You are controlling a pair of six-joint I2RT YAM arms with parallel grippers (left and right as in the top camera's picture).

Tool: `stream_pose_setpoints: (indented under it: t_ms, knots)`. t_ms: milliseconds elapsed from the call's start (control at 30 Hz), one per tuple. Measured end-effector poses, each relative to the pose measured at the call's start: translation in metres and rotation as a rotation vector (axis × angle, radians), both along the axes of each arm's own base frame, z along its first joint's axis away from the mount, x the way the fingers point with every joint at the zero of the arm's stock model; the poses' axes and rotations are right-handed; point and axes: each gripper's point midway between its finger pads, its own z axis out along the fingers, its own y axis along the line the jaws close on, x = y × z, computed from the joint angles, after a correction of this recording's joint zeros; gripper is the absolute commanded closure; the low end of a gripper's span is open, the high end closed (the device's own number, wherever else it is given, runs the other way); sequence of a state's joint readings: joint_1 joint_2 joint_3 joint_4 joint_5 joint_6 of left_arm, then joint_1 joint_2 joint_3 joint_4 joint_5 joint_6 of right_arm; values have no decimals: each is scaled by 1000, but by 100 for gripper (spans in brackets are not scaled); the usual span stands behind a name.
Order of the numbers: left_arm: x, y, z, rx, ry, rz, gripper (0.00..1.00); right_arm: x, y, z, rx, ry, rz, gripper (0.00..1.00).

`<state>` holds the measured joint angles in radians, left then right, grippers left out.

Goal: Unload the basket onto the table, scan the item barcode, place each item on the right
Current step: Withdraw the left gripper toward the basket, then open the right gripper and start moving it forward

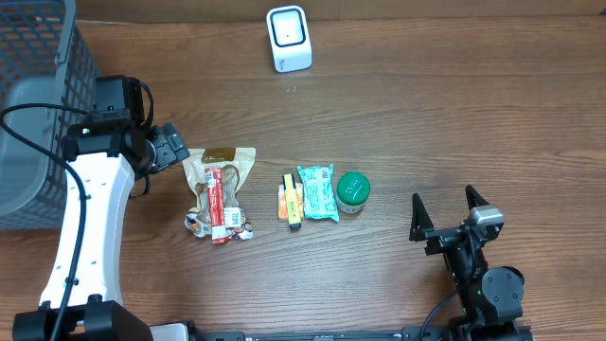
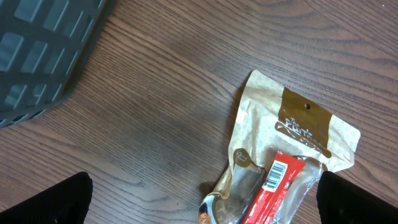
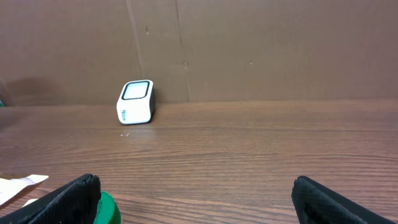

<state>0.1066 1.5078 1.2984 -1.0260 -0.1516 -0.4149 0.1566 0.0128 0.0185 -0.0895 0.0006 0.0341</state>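
The white barcode scanner [image 1: 288,38], with a dark window in its face, stands upright. Well in front of it and off to its left lies a flat tan pouch [image 1: 241,170] with a brown label at its top end; a red bar [image 1: 216,199] carrying a white barcode label lies lengthwise on top of it. Directly in front of the scanner, also well apart from it, a slim yellow-and-orange stick [image 1: 289,201], a teal packet [image 1: 317,192] and a round green-lidded tub [image 1: 352,189] lie in a close row.

place: mock shop checkout | evidence: white barcode scanner [image 1: 288,38]; grey plastic basket [image 1: 47,57]; packaged snacks [image 1: 317,192] on wooden counter [image 1: 454,114]; cardboard backdrop [image 3: 249,50]
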Motion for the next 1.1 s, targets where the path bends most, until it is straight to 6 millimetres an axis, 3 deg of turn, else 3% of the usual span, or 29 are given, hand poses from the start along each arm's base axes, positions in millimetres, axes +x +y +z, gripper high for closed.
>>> stream_pose_setpoints:
  t_ms: [167,667,800,967,1100]
  knots:
    - [0,0,0,0,0,0,0,0,0,1,6,-2,0,0]
    - [0,0,0,0,0,0,0,-5,7,-6,266,111,30,0]
    - [0,0,0,0,0,0,0,-14,6,27,295,105,34,0]
    - [0,0,0,3,0,1,0,-34,3,94,312,47,43,0]
    - [0,0,0,2,1,1,0,-44,4,129,315,70,50,0]
